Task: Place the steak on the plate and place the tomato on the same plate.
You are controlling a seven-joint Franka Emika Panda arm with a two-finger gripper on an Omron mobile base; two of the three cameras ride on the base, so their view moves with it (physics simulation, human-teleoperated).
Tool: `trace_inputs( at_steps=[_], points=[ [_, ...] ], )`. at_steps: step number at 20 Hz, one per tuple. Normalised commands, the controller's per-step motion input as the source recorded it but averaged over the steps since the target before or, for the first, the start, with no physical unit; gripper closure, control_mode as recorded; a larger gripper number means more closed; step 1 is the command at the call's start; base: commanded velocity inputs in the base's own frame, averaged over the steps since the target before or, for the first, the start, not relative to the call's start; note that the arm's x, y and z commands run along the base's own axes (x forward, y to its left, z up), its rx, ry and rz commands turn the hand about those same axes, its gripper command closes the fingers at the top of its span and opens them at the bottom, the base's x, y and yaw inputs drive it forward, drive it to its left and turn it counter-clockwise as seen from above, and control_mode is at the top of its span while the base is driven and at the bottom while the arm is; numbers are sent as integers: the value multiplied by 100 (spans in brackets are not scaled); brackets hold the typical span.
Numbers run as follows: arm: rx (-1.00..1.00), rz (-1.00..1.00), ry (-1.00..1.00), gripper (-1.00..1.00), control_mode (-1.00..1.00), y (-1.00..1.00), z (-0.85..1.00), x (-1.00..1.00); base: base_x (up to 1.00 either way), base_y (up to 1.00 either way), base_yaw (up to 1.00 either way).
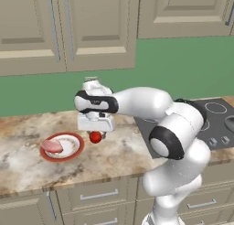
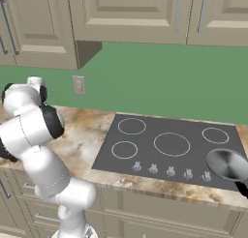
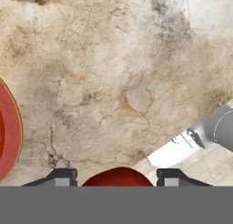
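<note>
While positioned above the marbled table, end effector points down, fingers closed on the tomato (red ball visible between the two dark tips at the bottom edge of the hand view). Tomato held clear of the table surface, just right of the plate in the left base view, not over it. Cannot tell from the pictures how high the tomato hangs.

Steak lying flat on the plate, toward its left side, pale pink against the white centre. Plate resting on the table, red rim complete around the meat; part of that rim also seen at the left edge of the hand view.

Arm reaching left across the table from the lower right of the left base view, with the white wrist housing directly above the tomato.

Cooktop set into the table to the right of the arm, dark, with ring markings and a row of controls along its near edge. Grey pan sitting at the right front of the cooktop in the right base view, well apart from the plate. Green wall and beige cabinets behind the table; wall socket on the green wall.
</note>
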Motion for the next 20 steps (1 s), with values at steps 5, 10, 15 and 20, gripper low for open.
trace_inputs(
  at_steps=[5,10,15,20],
  points=[
    [0,0,0,100,-100,79,-16,17,0,0,0],
    [0,-9,0,100,-100,61,-28,24,0,0,0],
    [-1,-15,0,100,-100,50,-27,33,0,0,0],
    [-8,-14,0,100,-100,39,-30,29,0,0,0]
  ],
)
